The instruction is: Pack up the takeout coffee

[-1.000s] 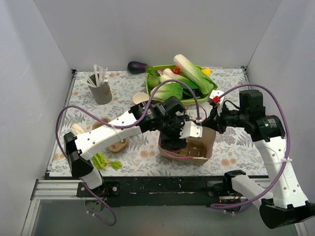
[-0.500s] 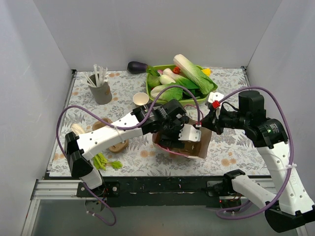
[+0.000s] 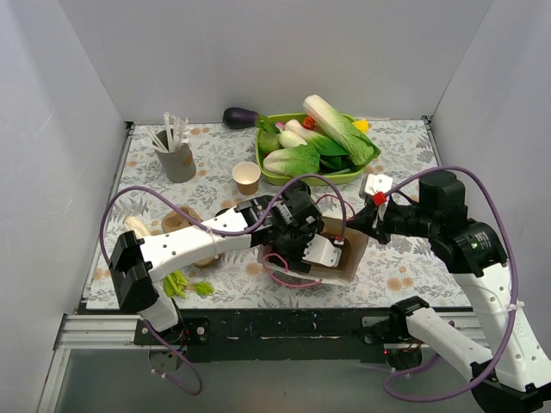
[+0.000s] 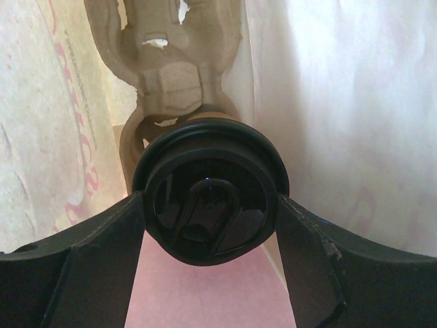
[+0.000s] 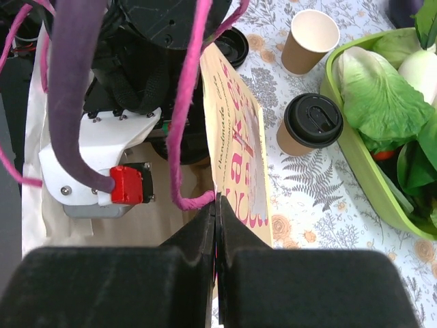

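1. Near the front edge, inside the paper bag (image 3: 349, 258): left gripper (image 4: 210, 219) jaws spread around a black-lidded coffee cup (image 4: 205, 154), pulp cup tray (image 4: 171, 75) just beyond it.
2. At the bag's rim: right gripper (image 5: 215, 205) jaws pinched tight on the paper edge.
3. Farther out on the surface (image 3: 207, 151): second lidded cup (image 5: 313, 126) beside the green vegetable tray (image 3: 314, 179), then an open cup (image 5: 311, 39) and a loose lid (image 5: 232, 44).

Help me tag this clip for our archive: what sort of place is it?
Probably a robot test cell in a lab, not a café: plain white walls box in a floral-clothed table, and the left arm and right arm are bolted to a rail at its near edge.
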You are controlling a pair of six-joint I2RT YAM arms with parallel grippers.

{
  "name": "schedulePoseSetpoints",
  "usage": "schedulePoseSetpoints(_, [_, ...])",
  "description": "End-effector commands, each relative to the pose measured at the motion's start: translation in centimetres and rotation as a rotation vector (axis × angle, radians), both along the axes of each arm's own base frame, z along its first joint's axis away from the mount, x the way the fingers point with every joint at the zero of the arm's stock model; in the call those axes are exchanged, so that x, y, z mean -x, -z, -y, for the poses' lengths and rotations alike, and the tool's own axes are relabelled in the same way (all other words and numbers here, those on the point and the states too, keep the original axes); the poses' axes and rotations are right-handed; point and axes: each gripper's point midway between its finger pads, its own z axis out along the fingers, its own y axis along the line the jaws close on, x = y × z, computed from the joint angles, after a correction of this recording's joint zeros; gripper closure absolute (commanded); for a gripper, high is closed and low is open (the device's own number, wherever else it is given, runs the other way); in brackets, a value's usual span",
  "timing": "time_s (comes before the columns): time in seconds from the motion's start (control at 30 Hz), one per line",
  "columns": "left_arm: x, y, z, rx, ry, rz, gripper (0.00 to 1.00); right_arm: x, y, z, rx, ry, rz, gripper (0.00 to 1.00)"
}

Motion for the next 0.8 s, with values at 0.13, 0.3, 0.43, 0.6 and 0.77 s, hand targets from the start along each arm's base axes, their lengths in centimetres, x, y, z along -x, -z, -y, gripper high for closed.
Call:
schedulePoseSetpoints(0.13, [-1.2, -4.3, 1.0, 0.116, -0.015, 0.102, 1.00, -0.1, -1.6, -1.9, -0.022, -0.109, 0.136, 0.99])
schedulePoseSetpoints(0.3, [-1.6, -3.9, 0.4, 0.080, -0.028, 0.122, 1.00, 0.4, -1.2, -2.9, -0.020, -0.146, 0.137, 0.99])
schedulePoseSetpoints(0.43, [-1.7, -2.9, -0.1, 0.034, -0.039, 0.118, 1.00, 0.8, -1.5, -3.5, -0.036, -0.158, 0.131, 0.99])
schedulePoseSetpoints(0.6, [-1.8, -1.8, -0.2, 0.004, -0.046, 0.109, 1.00, 1.3, -1.4, -3.9, -0.045, -0.175, 0.113, 0.99])
schedulePoseSetpoints(0.77, [-1.2, -2.1, -0.1, 0.063, -0.032, 0.089, 1.00, 1.8, -0.9, -3.9, -0.042, -0.182, 0.076, 0.99])
